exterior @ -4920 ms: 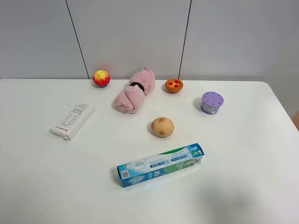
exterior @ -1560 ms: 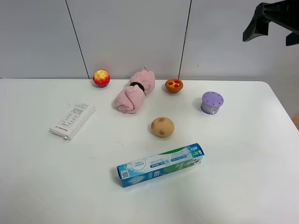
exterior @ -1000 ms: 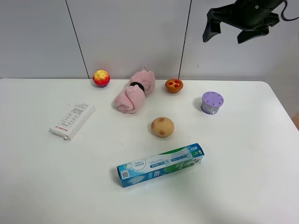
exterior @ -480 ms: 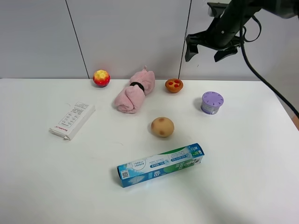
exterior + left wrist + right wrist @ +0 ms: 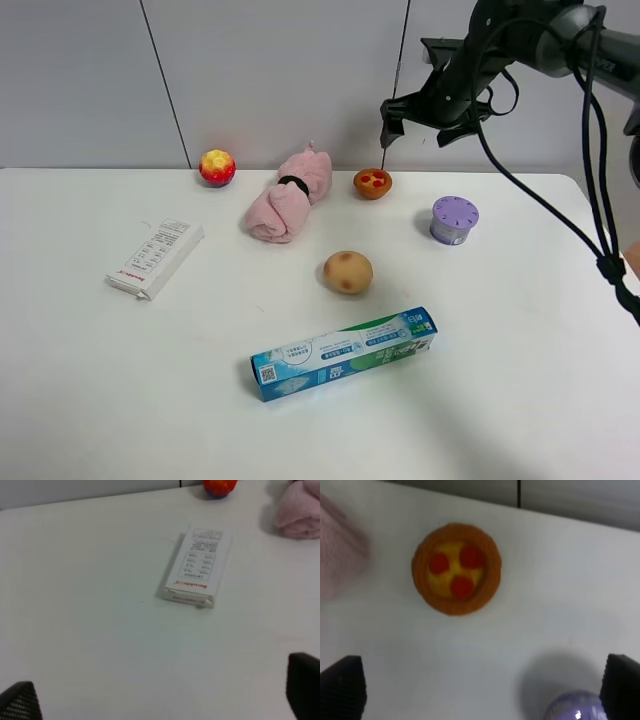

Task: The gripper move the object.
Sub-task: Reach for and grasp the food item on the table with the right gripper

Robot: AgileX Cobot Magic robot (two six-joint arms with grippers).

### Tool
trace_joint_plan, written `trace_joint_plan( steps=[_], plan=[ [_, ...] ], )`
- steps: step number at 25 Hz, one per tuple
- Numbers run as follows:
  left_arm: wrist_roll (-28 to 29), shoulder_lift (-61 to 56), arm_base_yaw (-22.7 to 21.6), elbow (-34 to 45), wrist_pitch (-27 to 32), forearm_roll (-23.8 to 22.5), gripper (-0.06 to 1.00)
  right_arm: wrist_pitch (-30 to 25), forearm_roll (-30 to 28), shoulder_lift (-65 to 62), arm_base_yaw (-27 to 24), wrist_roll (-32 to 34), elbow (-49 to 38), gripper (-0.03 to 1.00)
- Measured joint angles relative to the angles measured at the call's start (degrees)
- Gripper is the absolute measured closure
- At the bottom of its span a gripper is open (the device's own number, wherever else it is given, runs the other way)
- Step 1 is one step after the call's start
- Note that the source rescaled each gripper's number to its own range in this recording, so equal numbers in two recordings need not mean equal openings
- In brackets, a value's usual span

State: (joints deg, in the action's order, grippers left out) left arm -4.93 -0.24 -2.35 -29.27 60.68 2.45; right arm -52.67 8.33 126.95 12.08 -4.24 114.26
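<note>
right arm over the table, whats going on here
The right end effector hangs open in the air above the toy tart, holding nothing. The tart sits untouched on the white table, between the pink towel roll and the purple container. The left end effector is open too, high over the table near the white box.

Bright, diffuse light leaves only soft, faint shadows on the white tabletop (image 5: 520, 330), the high view sharp, while the right wrist view is blurred, its tart (image 5: 456, 569) soft-edged.
</note>
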Motion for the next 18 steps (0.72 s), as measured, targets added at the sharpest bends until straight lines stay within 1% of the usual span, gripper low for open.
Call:
trace_joint_plan(
  steps=[4, 7, 13, 18],
  plan=[
    [0.00, 0.00, 0.00, 0.00, 0.00, 0.00, -0.06, 3.60, 0.46, 2.38, 1.39, -0.83, 0.00, 0.12],
    [0.00, 0.00, 0.00, 0.00, 0.00, 0.00, -0.06, 5.26, 1.07, 4.15, 2.10, -1.09, 0.00, 0.12],
    [0.00, 0.00, 0.00, 0.00, 0.00, 0.00, -0.06, 6.74, 0.92, 7.04, 2.25, -1.15, 0.31, 0.12],
    [0.00, 0.00, 0.00, 0.00, 0.00, 0.00, -0.06, 6.98, 0.27, 10.34, 2.25, -1.19, 3.66, 0.12]
  ],
)
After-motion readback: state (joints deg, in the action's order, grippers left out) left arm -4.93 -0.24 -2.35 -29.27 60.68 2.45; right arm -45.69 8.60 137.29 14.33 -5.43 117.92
